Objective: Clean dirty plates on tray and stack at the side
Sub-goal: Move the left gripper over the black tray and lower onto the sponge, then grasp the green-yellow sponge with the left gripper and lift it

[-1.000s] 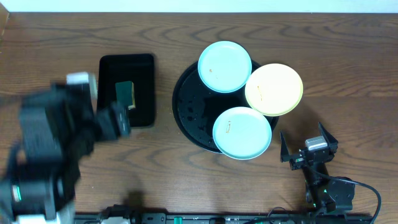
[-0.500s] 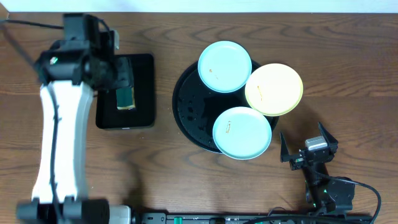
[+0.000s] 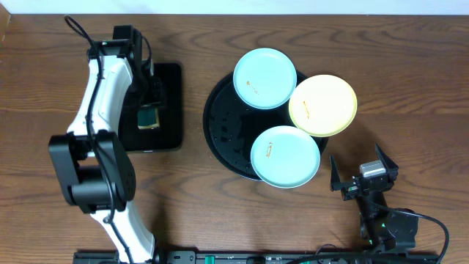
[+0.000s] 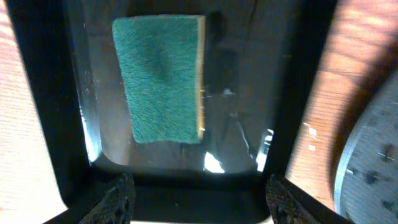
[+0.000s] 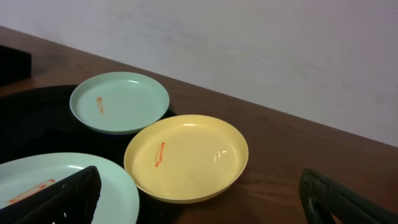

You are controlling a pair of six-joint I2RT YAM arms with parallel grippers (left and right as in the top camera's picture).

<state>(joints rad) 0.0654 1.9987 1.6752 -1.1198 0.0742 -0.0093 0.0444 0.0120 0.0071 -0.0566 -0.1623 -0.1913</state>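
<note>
The left tool (image 4: 199, 196) hangs over the small rectangular tray (image 3: 170, 81) with its two fingers spread wide and nothing between them; the green sponge (image 4: 161, 78) lies flat on the tray floor just ahead of the fingertips, untouched, its pale edge turned to the tool's right. Off to this tool's right, across a strip of bare counter (image 3: 410, 51), sits the round tray (image 3: 220, 125), glossy and black. The right tool (image 3: 357, 158) is held raised near the counter's front edge, its fingers fully apart and holding nothing. All three plates lie ahead of it on the round tray, none of them stacked: a mint plate (image 5: 56, 180) closest, just ahead and to its left, overhanging the rim; a yellow plate (image 5: 186, 155) straight ahead, resting on the rim on the tool's side with much of it out over the counter; and a second mint plate (image 5: 119, 102) farthest away, beyond the yellow one and to the left. Each plate carries a small orange-brown streak (seen most clearly from the right wrist), and the yellow plate's edge meets both mint plates
</note>
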